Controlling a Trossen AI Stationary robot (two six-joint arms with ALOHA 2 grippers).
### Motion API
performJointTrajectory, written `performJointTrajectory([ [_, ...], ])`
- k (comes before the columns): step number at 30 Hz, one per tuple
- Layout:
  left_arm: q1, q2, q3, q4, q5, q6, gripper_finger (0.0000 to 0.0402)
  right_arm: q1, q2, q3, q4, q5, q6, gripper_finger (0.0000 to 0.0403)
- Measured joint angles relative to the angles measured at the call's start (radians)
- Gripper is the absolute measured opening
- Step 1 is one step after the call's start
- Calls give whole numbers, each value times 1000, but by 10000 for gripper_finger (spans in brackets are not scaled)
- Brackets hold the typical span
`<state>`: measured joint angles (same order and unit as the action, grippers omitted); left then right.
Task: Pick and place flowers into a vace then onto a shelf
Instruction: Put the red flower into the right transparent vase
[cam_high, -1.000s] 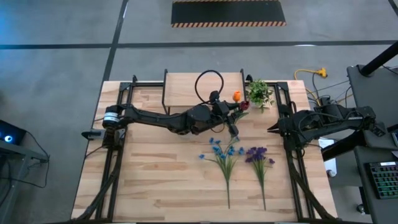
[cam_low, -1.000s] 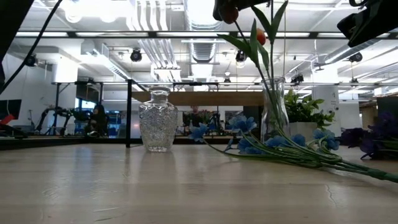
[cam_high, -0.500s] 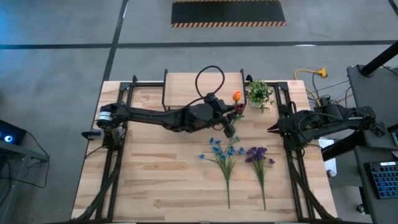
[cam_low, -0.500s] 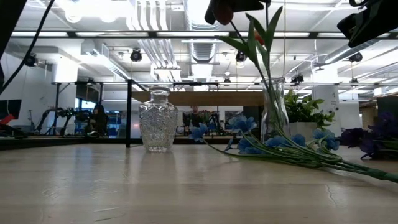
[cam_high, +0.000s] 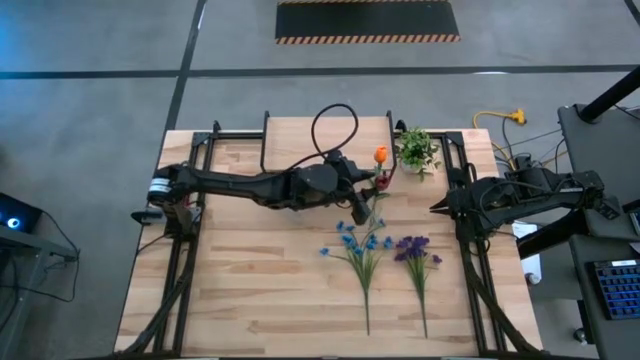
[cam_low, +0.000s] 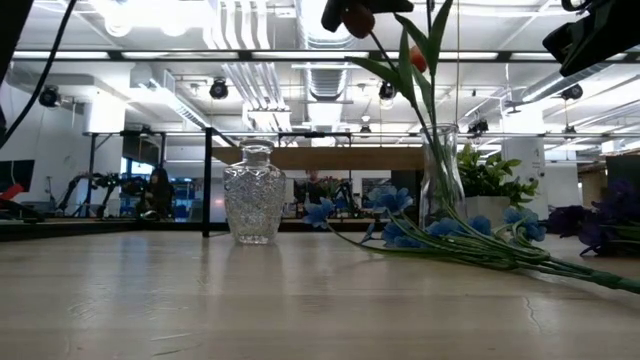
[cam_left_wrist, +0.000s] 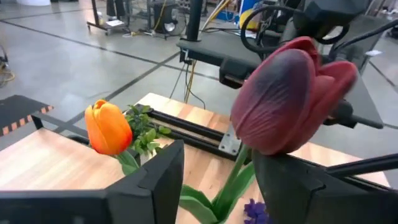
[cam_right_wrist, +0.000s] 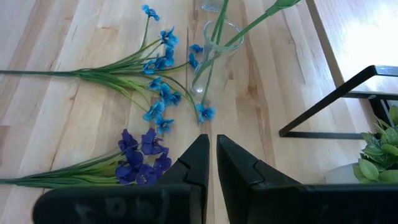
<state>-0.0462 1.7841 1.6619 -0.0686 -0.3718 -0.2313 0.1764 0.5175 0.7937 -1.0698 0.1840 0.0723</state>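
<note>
A tall clear glass vase (cam_low: 440, 178) (cam_right_wrist: 214, 53) stands on the table and holds an orange tulip (cam_high: 380, 155) (cam_left_wrist: 107, 127) and a dark red tulip (cam_left_wrist: 286, 93) (cam_low: 358, 20). My left gripper (cam_left_wrist: 211, 180) (cam_high: 352, 210) is open, high above the vase, with the red tulip's stem (cam_left_wrist: 236, 180) rising between its fingers and the bloom just past them. The blue bunch (cam_high: 360, 245) and the purple bunch (cam_high: 415, 250) lie flat on the table. My right gripper (cam_right_wrist: 212, 168) (cam_high: 435, 208) is shut and waits at the table's right edge. My left gripper stands open around the dark red tulip's stem just below the bloom (cam_left_wrist: 239, 168). The stem runs close beside one finger (cam_left_wrist: 280, 186). Whether that finger touches it, I cannot tell. The stem's lower end sits in the glass vase and the tulip leans toward the table's left.
The shelf (cam_high: 310, 145) (cam_low: 340, 158) stands at the table's far edge. A small potted plant (cam_high: 417, 150) (cam_low: 490, 175) sits to its right. A round cut-glass vase (cam_low: 253, 195) stands left of the tall one. Bare planks lie near and to the left.
My left gripper has drawn back toward the table's left, staying high above the vase. The dark red bloom has shifted slightly to the left along with it, while the stems' lower ends have stayed in the vase.
</note>
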Motion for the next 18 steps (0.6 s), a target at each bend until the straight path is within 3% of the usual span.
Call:
performJointTrajectory([
  [9, -1, -29, 0, -49, 53, -18, 198, 0, 1, -2, 3, 0, 5, 22],
  [18, 4, -21, 0, -48, 60, -50, 247, 0, 1, -3, 4, 0, 12, 22],
])
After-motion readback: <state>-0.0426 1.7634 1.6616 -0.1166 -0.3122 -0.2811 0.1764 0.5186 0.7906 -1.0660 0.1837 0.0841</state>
